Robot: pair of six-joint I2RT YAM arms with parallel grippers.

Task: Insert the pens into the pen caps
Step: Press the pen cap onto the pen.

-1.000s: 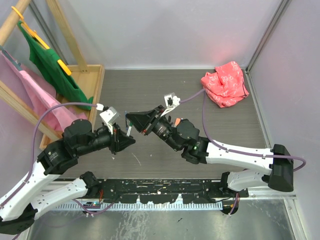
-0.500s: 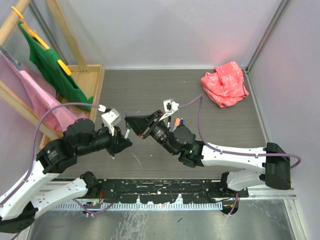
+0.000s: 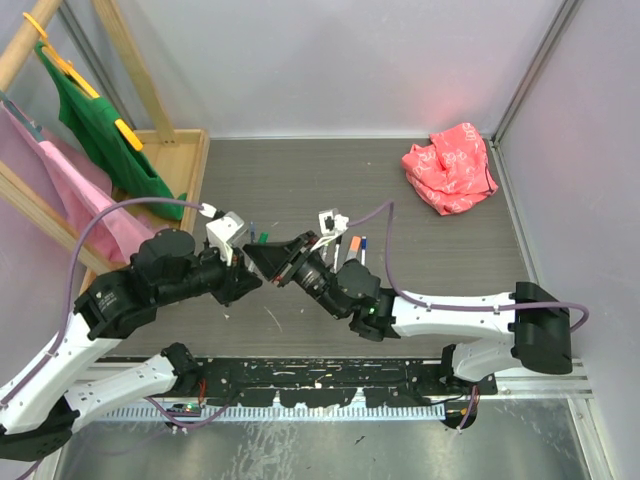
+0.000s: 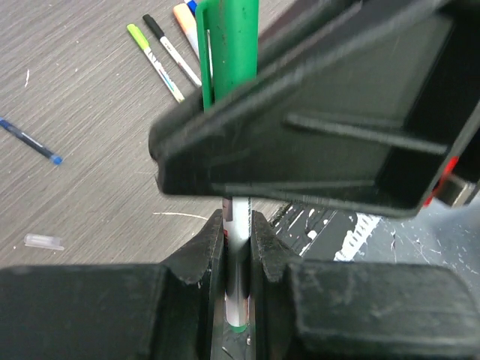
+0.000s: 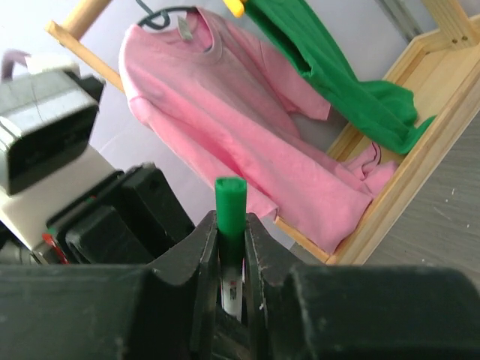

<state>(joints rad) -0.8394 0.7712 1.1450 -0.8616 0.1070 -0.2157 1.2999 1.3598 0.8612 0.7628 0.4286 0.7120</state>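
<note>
**Left gripper (image 4: pixel 238 225) and right gripper (image 5: pixel 230 225) meeting tip to tip above the table (image 4: pixel 90 150).**
Left wrist view: the left gripper's fingers pinch a white pen (image 4: pixel 239 259). Just beyond them the right gripper's black body hides the pen's tip. A green cap (image 4: pixel 231 45) stands past that, with loose pens (image 4: pixel 155 64) lying farther off. The right wrist view shows the right gripper clamped on the green cap, with a pink shirt (image 5: pixel 210 97) hanging beyond.

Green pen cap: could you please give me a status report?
Left pincer shut on white plastic pen with green end; right pincer shut on green plastic cap. Pen and cap lined up, seating hidden. Nothing seen in the way.
</note>
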